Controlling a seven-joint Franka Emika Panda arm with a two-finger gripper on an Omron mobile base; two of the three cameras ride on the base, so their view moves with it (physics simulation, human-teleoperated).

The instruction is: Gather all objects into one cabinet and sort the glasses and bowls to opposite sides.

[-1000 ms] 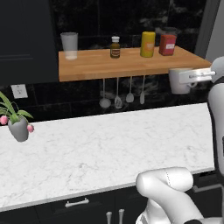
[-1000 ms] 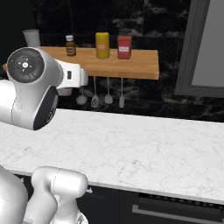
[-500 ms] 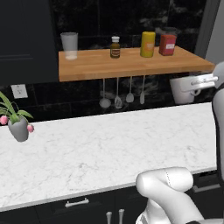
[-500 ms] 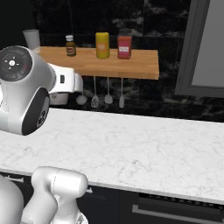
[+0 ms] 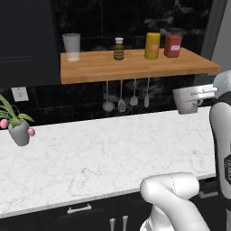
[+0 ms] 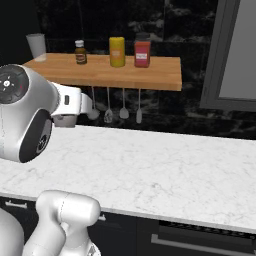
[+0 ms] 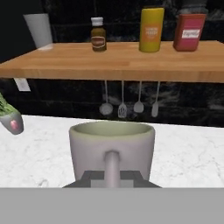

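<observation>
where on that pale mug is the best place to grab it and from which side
By its handle, coming level from the handle side. The pale mug is upright, its handle a vertical strap facing the hand camera, narrow enough for two fingers, whereas the body looks too wide. That seems to be how the gripper holds it now above the marble counter.
</observation>
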